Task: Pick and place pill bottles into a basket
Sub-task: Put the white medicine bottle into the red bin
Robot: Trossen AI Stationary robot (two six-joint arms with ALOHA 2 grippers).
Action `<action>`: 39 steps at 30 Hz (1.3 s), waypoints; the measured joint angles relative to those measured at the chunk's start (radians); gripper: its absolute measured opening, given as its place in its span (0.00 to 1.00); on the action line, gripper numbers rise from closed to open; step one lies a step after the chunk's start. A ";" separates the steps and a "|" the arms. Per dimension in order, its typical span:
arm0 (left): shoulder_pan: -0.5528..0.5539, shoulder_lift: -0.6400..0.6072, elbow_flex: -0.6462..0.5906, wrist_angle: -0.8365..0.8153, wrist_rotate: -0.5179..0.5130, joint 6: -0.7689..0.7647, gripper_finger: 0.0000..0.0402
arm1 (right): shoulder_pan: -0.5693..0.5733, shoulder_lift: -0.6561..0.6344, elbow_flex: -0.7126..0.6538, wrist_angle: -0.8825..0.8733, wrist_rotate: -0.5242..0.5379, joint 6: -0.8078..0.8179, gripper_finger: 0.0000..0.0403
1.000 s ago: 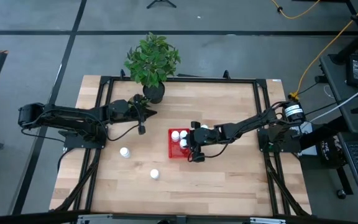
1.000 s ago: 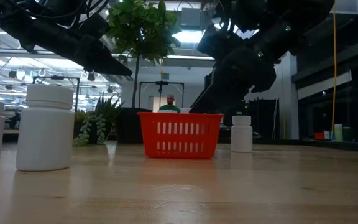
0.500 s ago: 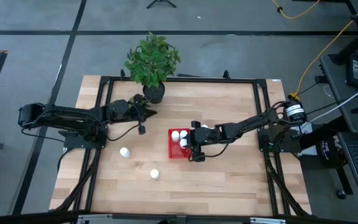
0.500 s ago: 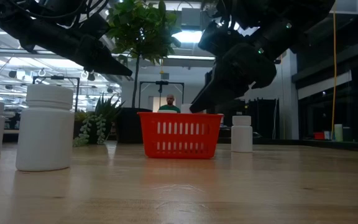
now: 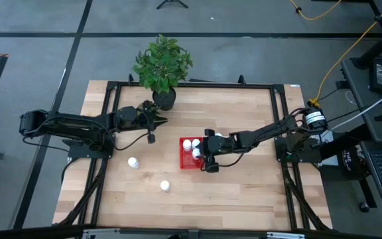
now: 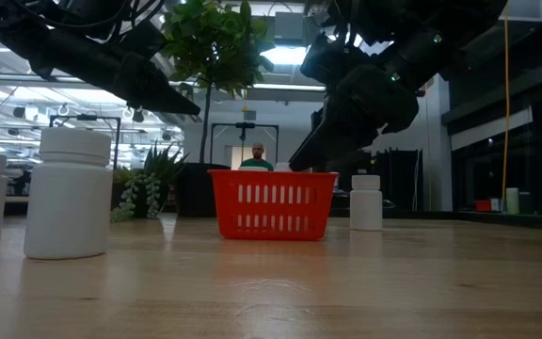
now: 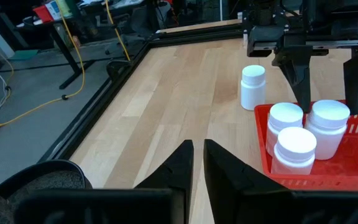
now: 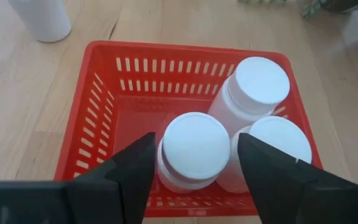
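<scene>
The red basket (image 5: 183,159) stands mid-table with three white pill bottles upright in it (image 8: 257,84) (image 8: 278,146). My right gripper (image 8: 196,140) hangs open over the basket's right part. Its fingers stand on either side of the nearest bottle (image 8: 193,149), with a thin gap at each side. One more bottle (image 7: 252,87) stands on the table just beyond the basket. Two others (image 5: 132,162) (image 5: 165,186) stand toward the near left. My left gripper (image 5: 163,120) hovers shut near the plant pot, with nothing between its fingers (image 7: 182,162).
A dark pot with a green plant (image 5: 162,66) stands at the table's far edge, close to my left gripper. A black frame (image 5: 277,119) runs around the wooden top. In the low view a person (image 6: 257,155) shows far behind the table.
My right gripper has spread its fingers a little over the basket, and the bottle between them stands in the basket. Neither arm has travelled.
</scene>
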 joint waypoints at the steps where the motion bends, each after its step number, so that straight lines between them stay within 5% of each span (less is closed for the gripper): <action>1: 0.000 0.000 0.000 0.000 0.000 0.000 0.08 | 0.000 0.000 0.000 0.000 0.000 -0.002 0.58; 15: 0.000 0.000 0.000 0.003 0.000 0.000 0.15 | 0.000 -0.111 0.007 -0.008 0.000 -0.060 0.62; 25: -0.102 0.000 0.000 0.004 0.051 0.020 0.40 | -0.003 -0.225 0.002 -0.100 0.005 -0.112 0.62; 30: -0.145 0.000 0.000 0.022 0.050 0.020 0.54 | -0.039 -0.244 -0.109 0.055 0.039 -0.123 0.62; 34: -0.165 0.000 0.000 0.024 0.049 0.019 0.63 | -0.074 -0.277 -0.237 0.281 0.049 -0.143 0.52; 39: -0.200 0.000 0.002 0.022 0.050 0.000 0.69 | -0.106 -0.354 -0.336 0.392 0.058 -0.140 0.25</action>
